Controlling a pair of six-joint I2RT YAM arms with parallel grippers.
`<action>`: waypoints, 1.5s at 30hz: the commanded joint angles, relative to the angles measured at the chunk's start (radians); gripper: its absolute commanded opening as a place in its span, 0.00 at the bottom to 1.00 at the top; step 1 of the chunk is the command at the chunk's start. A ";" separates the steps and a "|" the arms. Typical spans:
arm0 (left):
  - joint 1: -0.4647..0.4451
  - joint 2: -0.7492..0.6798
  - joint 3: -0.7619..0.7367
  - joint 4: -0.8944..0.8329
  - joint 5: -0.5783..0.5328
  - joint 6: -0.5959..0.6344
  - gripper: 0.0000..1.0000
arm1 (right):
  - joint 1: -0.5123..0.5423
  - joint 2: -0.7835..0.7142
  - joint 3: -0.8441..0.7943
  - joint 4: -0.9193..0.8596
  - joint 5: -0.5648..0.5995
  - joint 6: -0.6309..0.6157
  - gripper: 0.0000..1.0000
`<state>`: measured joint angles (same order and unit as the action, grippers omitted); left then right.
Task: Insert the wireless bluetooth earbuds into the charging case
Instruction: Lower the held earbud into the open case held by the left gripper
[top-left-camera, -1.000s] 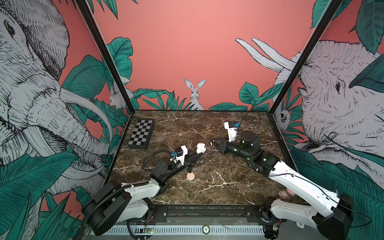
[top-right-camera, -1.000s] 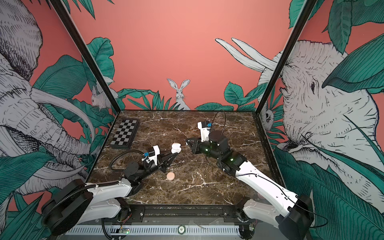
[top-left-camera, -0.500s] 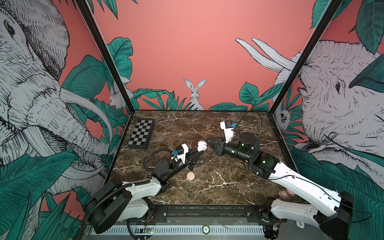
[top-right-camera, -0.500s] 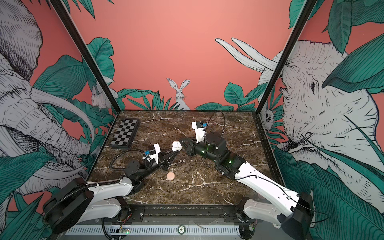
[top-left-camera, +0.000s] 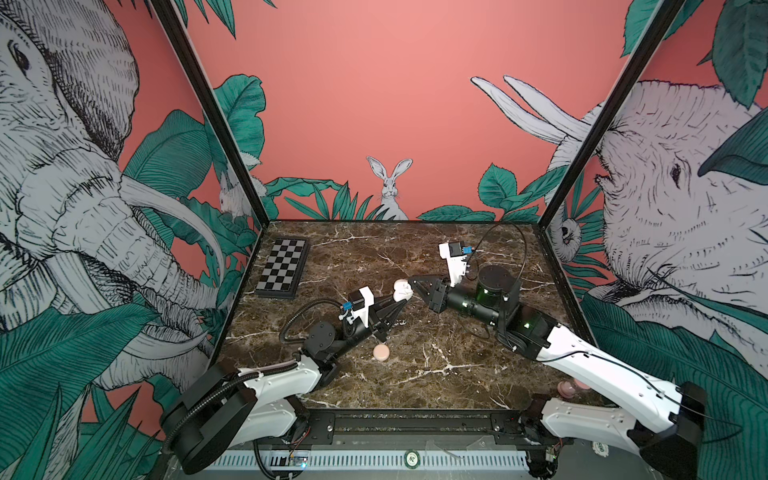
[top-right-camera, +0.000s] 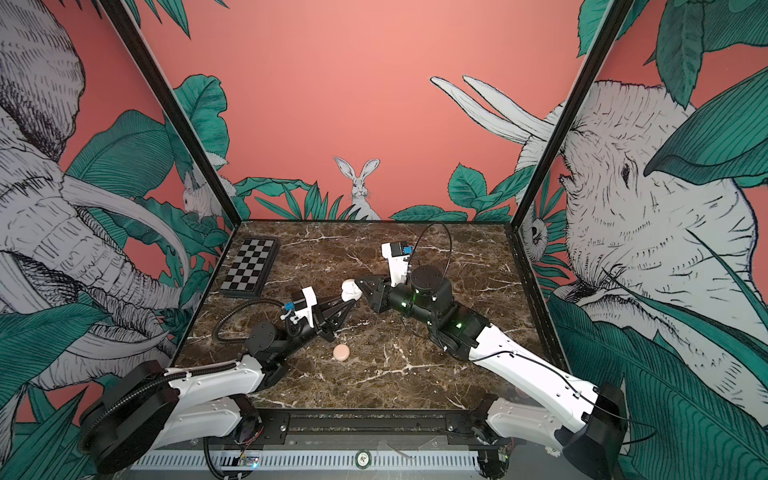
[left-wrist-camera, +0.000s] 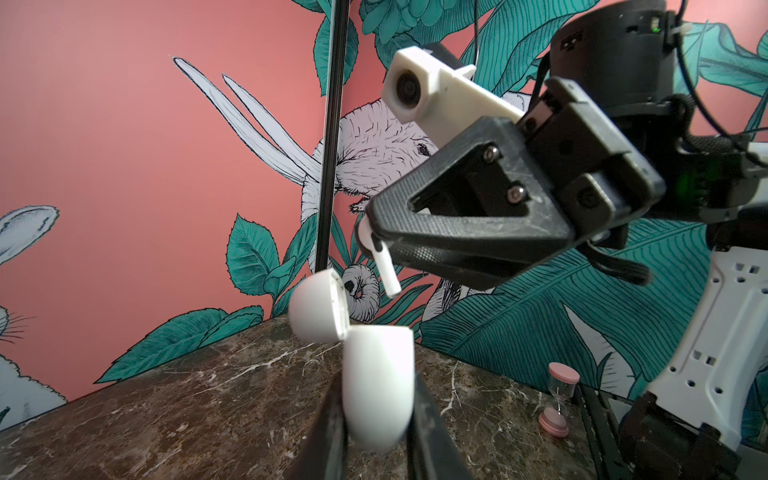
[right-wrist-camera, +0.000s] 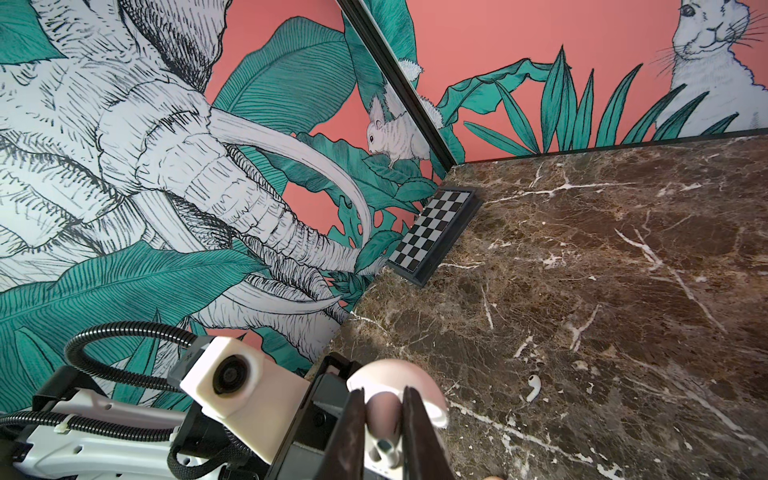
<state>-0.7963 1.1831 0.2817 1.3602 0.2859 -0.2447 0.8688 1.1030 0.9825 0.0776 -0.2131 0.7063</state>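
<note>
Brown marble table (top-left-camera: 415, 374) offered open room, with a chessboard (top-left-camera: 282, 268) near the far corner. The left gripper (top-left-camera: 400, 302) clamped the open case (left-wrist-camera: 376, 374) aloft, presenting its mouth. The right gripper (left-wrist-camera: 376, 239) pinched one earbud (left-wrist-camera: 386, 270) just above it, stem down. A second earbud (right-wrist-camera: 533, 386) lay apart on the marble.

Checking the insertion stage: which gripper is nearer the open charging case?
Left. The left gripper is shut on the charging case; the right gripper hovers close by its open lid, not touching, pinching an earbud.
</note>
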 joint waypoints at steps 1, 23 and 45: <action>-0.006 -0.021 0.033 0.043 -0.007 -0.017 0.00 | 0.007 -0.002 -0.014 0.068 0.013 -0.001 0.15; -0.015 -0.039 0.040 0.042 -0.033 -0.019 0.00 | 0.024 -0.001 -0.033 0.090 0.013 0.009 0.14; -0.015 -0.066 0.049 0.042 -0.068 -0.011 0.00 | 0.033 -0.028 -0.067 0.099 0.004 0.018 0.14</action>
<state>-0.8112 1.1496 0.2985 1.3487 0.2420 -0.2516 0.8932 1.0904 0.9344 0.1661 -0.2054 0.7223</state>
